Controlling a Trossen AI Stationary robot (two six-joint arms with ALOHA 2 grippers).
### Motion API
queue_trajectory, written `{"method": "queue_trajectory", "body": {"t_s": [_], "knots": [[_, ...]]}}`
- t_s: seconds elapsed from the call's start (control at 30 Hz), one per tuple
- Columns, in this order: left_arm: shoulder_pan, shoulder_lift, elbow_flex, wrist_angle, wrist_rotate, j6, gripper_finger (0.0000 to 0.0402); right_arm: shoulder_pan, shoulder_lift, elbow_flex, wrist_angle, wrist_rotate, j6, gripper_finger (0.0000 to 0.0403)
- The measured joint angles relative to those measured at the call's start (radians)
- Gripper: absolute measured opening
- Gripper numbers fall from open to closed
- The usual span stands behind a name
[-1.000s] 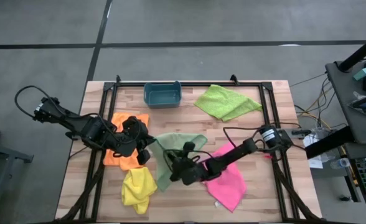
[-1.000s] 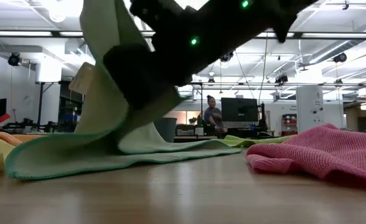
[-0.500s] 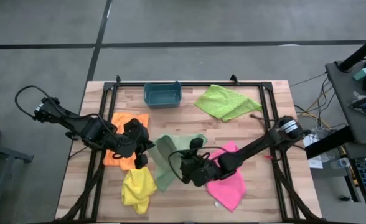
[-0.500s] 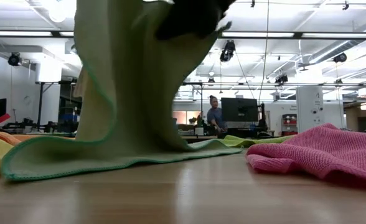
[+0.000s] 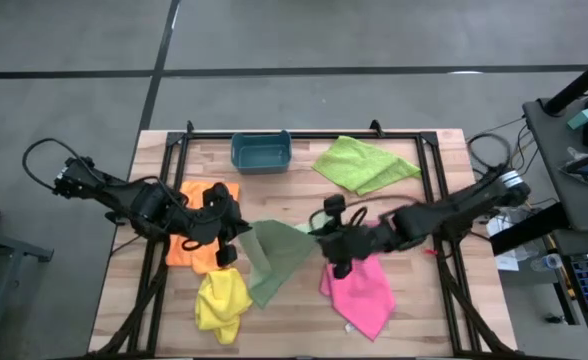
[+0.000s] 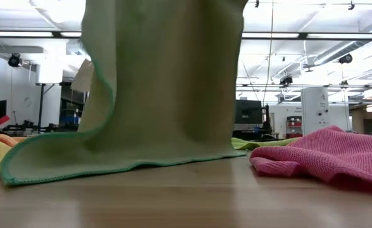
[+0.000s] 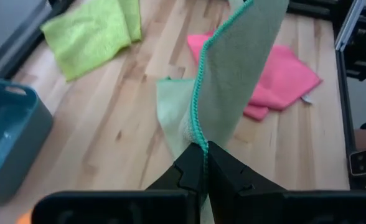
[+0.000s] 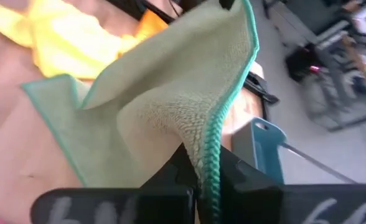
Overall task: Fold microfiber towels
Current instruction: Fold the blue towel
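The pale mint green towel (image 5: 274, 255) is held up between my two grippers near the table's middle. Its lower part rests on the wood, as the low view (image 6: 129, 158) shows. My left gripper (image 5: 236, 238) is shut on its left end, above the orange towel (image 5: 196, 195). My right gripper (image 5: 326, 240) is shut on its right end, above the pink towel (image 5: 362, 292). The yellow towel (image 5: 222, 300) lies bunched near the front edge. The lime green towel (image 5: 364, 165) lies flat at the far right. My left gripper pinches the mint towel's teal-stitched hem (image 7: 199, 138) between its two fingers, coming from the table's left. The cloth rises away from the fingers toward my other gripper. One layer or several, I cannot tell. My right gripper pinches the mint towel's teal-stitched hem (image 8: 213, 144) between its two fingers, coming from the table's right. The cloth bunches at the fingers and spreads away from them. Its lower part lies on the table.
A teal plastic bin (image 5: 261, 152) stands at the far edge, left of the lime green towel. A black frame (image 5: 434, 190) runs round the table. Bare wood (image 5: 284, 200) lies between the bin and the mint towel.
My right gripper has risen and gone toward the table's right and far edges with the mint towel's hem. The towel has been drawn out from a bunched fold into a wider hanging sheet. Its lower edge has stayed on the table.
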Motion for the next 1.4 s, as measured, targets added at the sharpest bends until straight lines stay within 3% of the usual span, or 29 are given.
{"method": "queue_trajectory", "body": {"t_s": [0.17, 0.37, 0.6, 0.77, 0.93, 1.1, 1.2, 1.4], "knots": [[0.058, -0.003, 0.027, 0.000, 0.061, 0.139, 0.0000, -0.087, -0.066, 0.000, -0.007, -0.119, -0.081, 0.0008], [0.211, -0.005, 0.061, -0.022, 0.112, 0.297, 0.0000, -0.241, -0.082, 0.000, -0.007, -0.204, -0.151, 0.0008], [0.489, -0.007, 0.139, -0.140, 0.205, 0.525, 0.0000, -0.411, -0.078, 0.049, -0.006, -0.215, -0.285, 0.0008], [0.565, -0.013, 0.185, -0.143, 0.219, 0.747, 0.0000, -0.442, -0.087, 0.127, -0.060, -0.225, -0.267, 0.0008], [0.536, -0.029, 0.202, -0.153, 0.351, 0.756, 0.0000, -0.406, -0.104, 0.152, -0.175, -0.275, -0.168, 0.0008], [0.430, -0.033, 0.143, -0.170, 0.467, 0.592, 0.0000, -0.335, -0.103, 0.123, -0.304, -0.448, 0.025, 0.0008], [0.325, -0.028, 0.076, -0.152, 0.472, 0.514, 0.0000, -0.265, -0.098, 0.064, -0.270, -0.568, 0.127, 0.0008], [0.113, -0.011, -0.090, 0.006, 0.466, 0.317, 0.0000, -0.093, -0.072, -0.097, -0.097, -0.579, 0.285, 0.0008]]}}
